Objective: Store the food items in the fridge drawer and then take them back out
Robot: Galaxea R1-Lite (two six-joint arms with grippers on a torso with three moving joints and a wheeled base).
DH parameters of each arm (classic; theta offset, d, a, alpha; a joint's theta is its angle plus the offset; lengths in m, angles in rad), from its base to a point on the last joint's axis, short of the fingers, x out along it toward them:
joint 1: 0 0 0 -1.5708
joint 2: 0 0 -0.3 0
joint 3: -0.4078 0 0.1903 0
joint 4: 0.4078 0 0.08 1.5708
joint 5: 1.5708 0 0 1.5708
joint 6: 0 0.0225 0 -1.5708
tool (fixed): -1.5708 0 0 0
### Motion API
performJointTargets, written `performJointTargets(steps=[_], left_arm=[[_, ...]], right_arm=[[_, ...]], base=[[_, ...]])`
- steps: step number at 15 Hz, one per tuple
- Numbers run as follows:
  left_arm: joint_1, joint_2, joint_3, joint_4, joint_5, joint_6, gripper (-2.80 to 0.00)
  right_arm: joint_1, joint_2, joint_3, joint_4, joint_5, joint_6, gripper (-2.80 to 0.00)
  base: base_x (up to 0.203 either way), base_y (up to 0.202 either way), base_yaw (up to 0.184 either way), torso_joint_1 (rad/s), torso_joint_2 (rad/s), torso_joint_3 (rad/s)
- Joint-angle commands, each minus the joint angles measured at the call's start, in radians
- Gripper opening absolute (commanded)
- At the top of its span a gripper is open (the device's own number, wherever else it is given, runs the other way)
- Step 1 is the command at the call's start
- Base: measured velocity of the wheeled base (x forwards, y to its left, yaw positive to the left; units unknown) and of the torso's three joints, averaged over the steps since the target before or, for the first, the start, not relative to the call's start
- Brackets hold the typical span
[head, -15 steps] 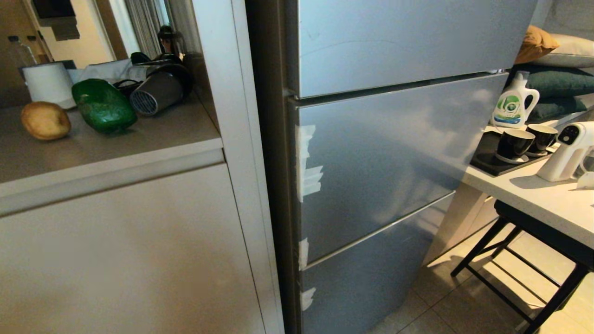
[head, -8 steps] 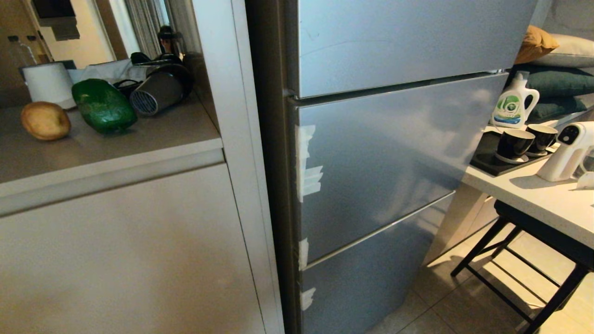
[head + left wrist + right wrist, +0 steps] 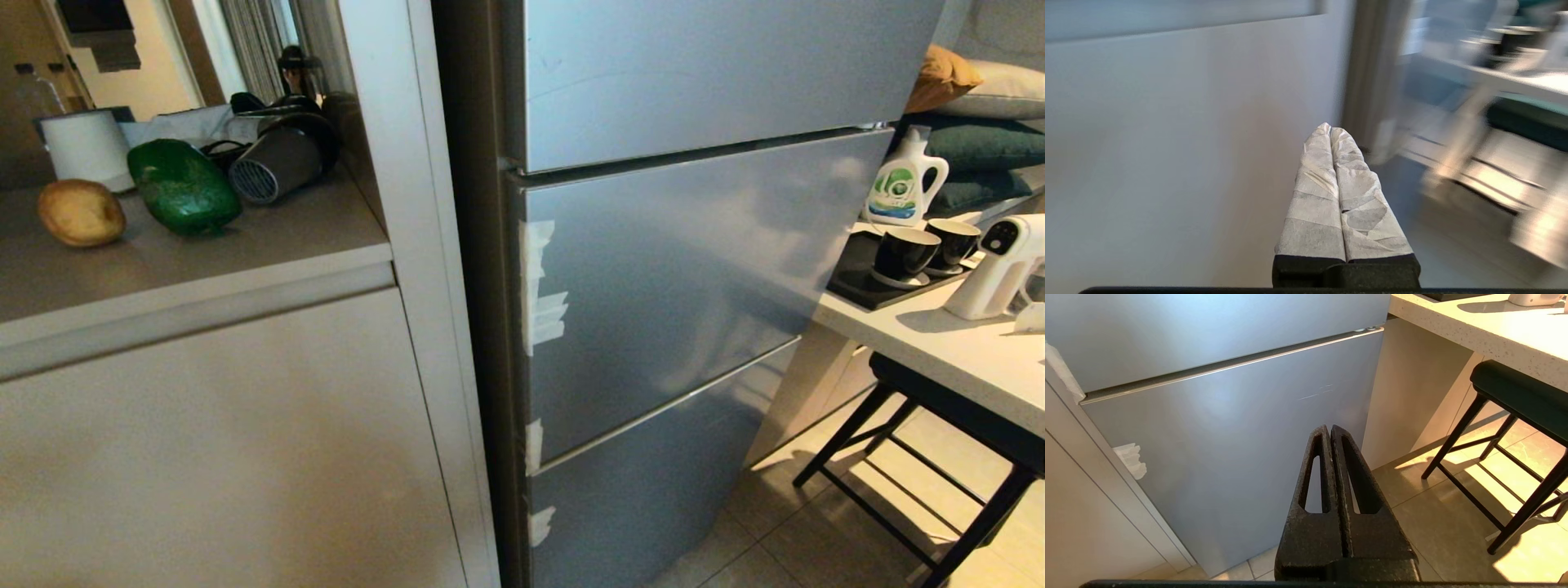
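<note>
Two tools, both closed, both empty. Left tool (image 3: 1331,132): paper-wrapped fingers pressed together, facing beige cabinet door (image 3: 1188,143). Right tool (image 3: 1330,430): black fingers pressed together, low before silver-grey fridge (image 3: 1229,428), tiled floor (image 3: 1445,522) beneath, black stool (image 3: 1519,400) beside. Neither shows in head view. Fridge doors all shut; drawer hidden. Potato (image 3: 81,213) and green avocado (image 3: 181,187) lie on worktop (image 3: 204,253) left of fridge, just beside each other, near white paper roll (image 3: 86,147).
</note>
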Motion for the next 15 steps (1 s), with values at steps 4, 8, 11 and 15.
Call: performJointTargets(steps=[4, 8, 11, 15], left_arm=[[-0.112, 0.626, -0.114, -0.15, -0.167, -0.001, -2.8], [-0.255, 0.936, -0.156, -0.377, -0.111, 0.022, -2.8], [-0.408, 1.104, -0.199, -0.554, 0.1, 0.026, -2.8], [-0.528, 1.308, -0.264, -0.845, 0.355, 0.022, -2.8]], right_arm=[[0.001, 0.0, 0.0, 0.0, 0.0, 0.0, -2.8], [0.001, 0.0, 0.0, 0.0, 0.0, -0.001, -2.8], [0.001, 0.0, 0.0, 0.0, 0.001, -0.001, -2.8], [0.001, 0.0, 0.0, 0.0, 0.0, 0.0, -2.8]], base=[[0.0, 0.0, 0.0, 0.0, 0.0, 0.0], [0.0, 0.0, 0.0, 0.0, 0.0, 0.0], [0.0, 0.0, 0.0, 0.0, 0.0, 0.0], [0.0, 0.0, 0.0, 0.0, 0.0, 0.0]])
